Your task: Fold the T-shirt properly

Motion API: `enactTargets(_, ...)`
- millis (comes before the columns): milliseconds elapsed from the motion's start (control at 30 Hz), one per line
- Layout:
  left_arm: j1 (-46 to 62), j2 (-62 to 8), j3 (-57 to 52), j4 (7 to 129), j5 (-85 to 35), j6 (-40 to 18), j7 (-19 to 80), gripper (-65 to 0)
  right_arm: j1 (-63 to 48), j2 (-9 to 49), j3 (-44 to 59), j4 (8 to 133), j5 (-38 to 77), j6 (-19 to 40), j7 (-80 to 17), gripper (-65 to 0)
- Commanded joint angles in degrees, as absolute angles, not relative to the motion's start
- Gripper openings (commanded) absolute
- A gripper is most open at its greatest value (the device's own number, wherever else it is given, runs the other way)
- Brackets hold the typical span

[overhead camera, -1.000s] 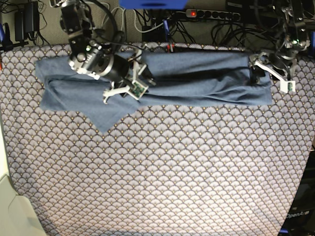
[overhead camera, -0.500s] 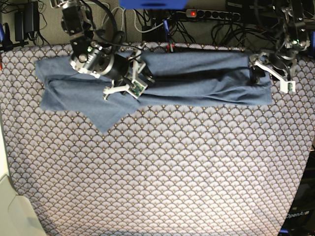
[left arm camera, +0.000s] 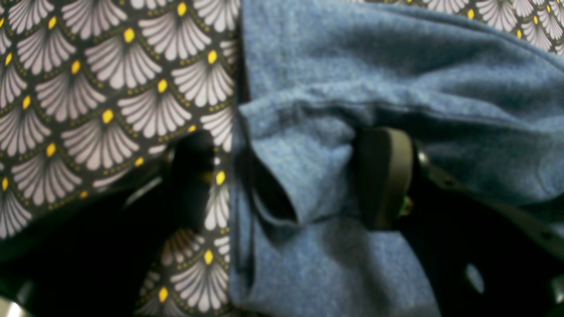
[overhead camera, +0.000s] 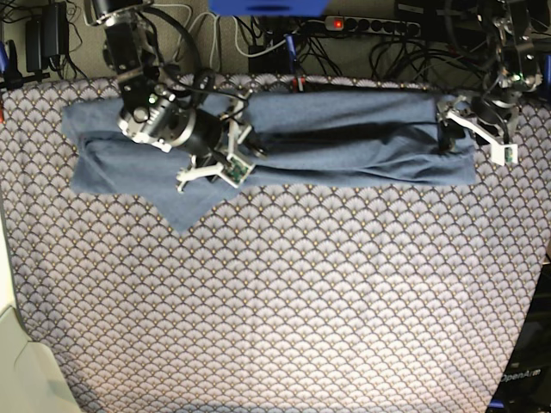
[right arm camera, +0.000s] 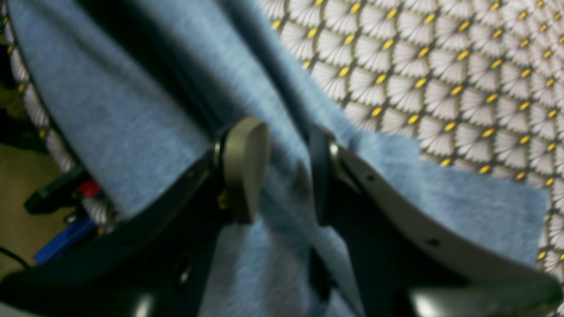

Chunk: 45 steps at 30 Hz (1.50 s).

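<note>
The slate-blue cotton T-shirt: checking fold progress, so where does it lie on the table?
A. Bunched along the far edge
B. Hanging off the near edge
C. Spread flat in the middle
A: the slate-blue cotton T-shirt forms a long band along the far edge of the scallop-patterned table covering.

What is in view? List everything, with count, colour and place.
T-shirt: one, slate blue, folded into a long band across the far side of the table.
Table covering: one, grey scallop pattern, under everything.
Power strip: one, black with a red light, behind the table.
Cables: several, dark and white, behind the table.
Left gripper: one, open, astride the shirt's edge.
Right gripper: one, astride a shirt fold; grip unclear.
</note>
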<state>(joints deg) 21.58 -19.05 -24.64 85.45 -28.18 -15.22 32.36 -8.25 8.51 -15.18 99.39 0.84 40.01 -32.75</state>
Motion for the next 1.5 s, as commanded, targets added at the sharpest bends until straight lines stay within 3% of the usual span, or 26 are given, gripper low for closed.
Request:
enactTargets(0, 21.85, -19.65, -24.84, 85.67, -28.35, -15.08, 33.36, -16.4, -7.78, 8.57, -15.16, 99.47, 1.63, 40.00, -31.25, -46.0)
enactTargets(400, 21.41, -19.56, -24.84, 85.49, -28.35, -14.99, 33.36, -16.4, -6.55, 9.89, -16.40, 95.69, 1.63, 40.00, -31.25, -47.0)
enactTargets(467, 21.41, -19.56, -24.84, 85.49, -28.35, -14.99, 33.36, -16.4, -7.43, 10.24, -17.19, 95.87, 1.63, 40.00, -31.25, -51.9)
enactTargets(567, 21.41, -19.56, -24.92, 85.49, -28.35, -14.99, 33.36, -16.4, -8.48, 11.21, -18.59, 95.87, 1.63, 40.00, -31.25, -65.0)
enactTargets(1000, 21.41, -20.09, -25.10, 85.58, -28.35, -15.08, 33.36, -16.4, -17.27, 14.11, -18.33, 105.36, 1.63, 40.00, -31.25, -65.0)
enactTargets(1467, 21.93, -20.09, -25.10, 85.85, -28.35, -15.25, 33.36, -16.4, -17.63, 16.13, -18.33, 101.14, 1.63, 40.00, -31.34, -65.0)
